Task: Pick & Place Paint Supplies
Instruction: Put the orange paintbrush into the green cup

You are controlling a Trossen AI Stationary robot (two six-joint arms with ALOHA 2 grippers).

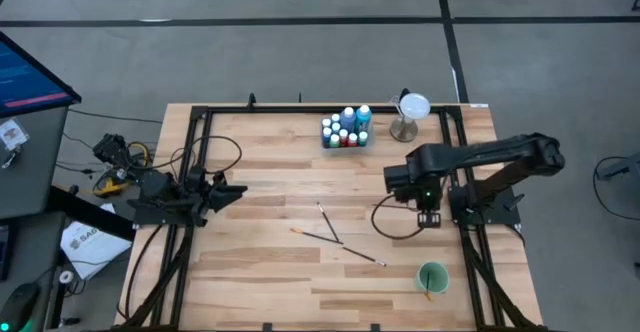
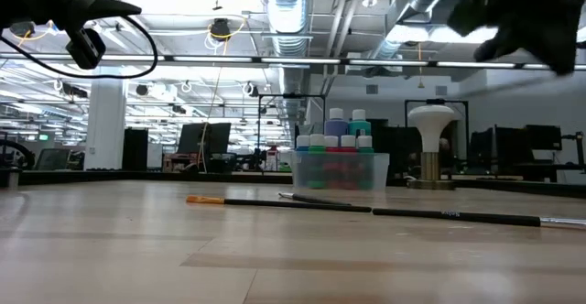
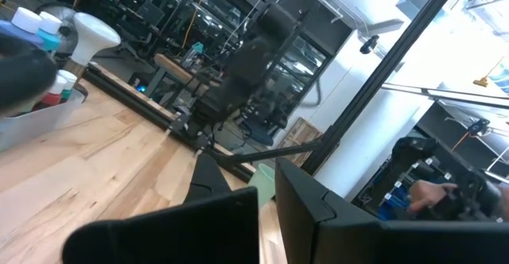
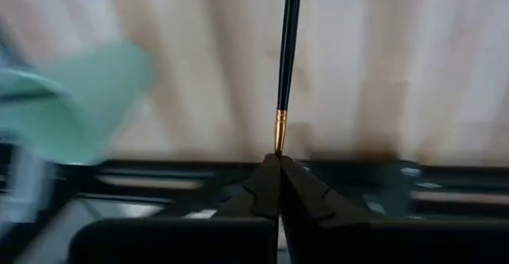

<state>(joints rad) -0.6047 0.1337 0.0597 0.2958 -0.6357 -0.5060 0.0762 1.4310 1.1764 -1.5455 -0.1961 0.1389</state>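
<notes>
Open workshop floor, grey concrete, exposed ducting and strip lights beyond; butcher-block wooden table (image 1: 300, 272) with pale, matte planks, framed by black rails. Left arm parked at the table's 9 o'clock edge, left gripper (image 1: 236, 189) pressed together on nothing, idle. Right arm reaches in from 3 o'clock; right gripper (image 4: 277, 162) pinched tight on the metal ferrule end of 1 thin paintbrush (image 4: 287, 41), dark glossy handle, gold collar, seen in the right wrist view. Where the gripper hangs over the table cannot be fixed exactly; in the high view it sits around 3 o'clock of centre, above the board. Clear plastic tray (image 1: 346, 140) at 12 o'clock, packed with about 10 small white-capped paint bottles (image 1: 345, 126), blue, teal, red and green, 2 taller; these look sorted already. White-topped stemmed stand (image 1: 409, 115) just beside the tray, smooth and domed. Round green cup (image 1: 432, 277) at 5 o'clock, translucent plastic, with something thin and yellowish showing inside. About 3 loose brushes (image 1: 330, 226) lie near centre, slim straight sticks, one orange-tipped, crossing each other. Judgement: bottles done, brush collection midway, 1 brush in hand, roughly 3 left on the wood.
</notes>
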